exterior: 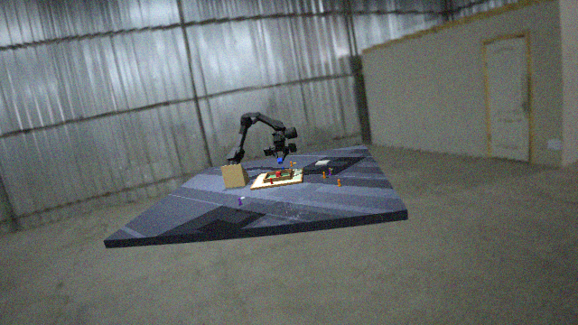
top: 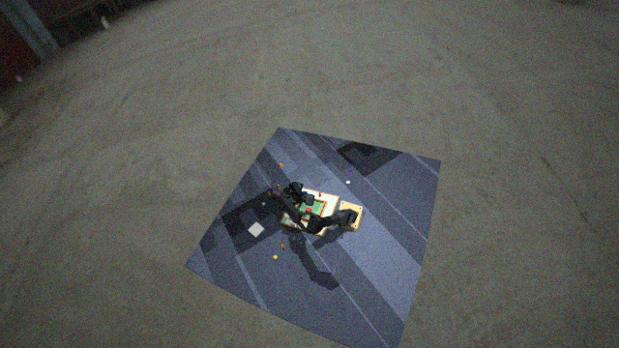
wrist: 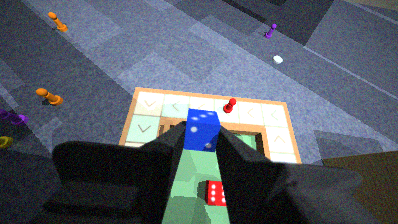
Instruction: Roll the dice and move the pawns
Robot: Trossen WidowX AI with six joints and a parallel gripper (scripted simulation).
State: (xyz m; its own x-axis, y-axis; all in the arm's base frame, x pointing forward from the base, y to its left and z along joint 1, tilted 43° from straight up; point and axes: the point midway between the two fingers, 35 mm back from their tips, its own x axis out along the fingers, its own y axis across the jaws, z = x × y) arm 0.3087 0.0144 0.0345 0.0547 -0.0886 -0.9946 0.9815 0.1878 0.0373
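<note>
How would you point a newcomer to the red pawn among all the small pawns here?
Start at the cream game board with arrow squares that frames the green tray. On its far row of squares, just beyond the blue die held in the tool, stands the red pawn. It is the only pawn seen on the board; the orange pawns and purple pawn stand off it.

Held die [wrist: 202,129] above tray [wrist: 192,165]; other die [wrist: 215,192] inside
</note>
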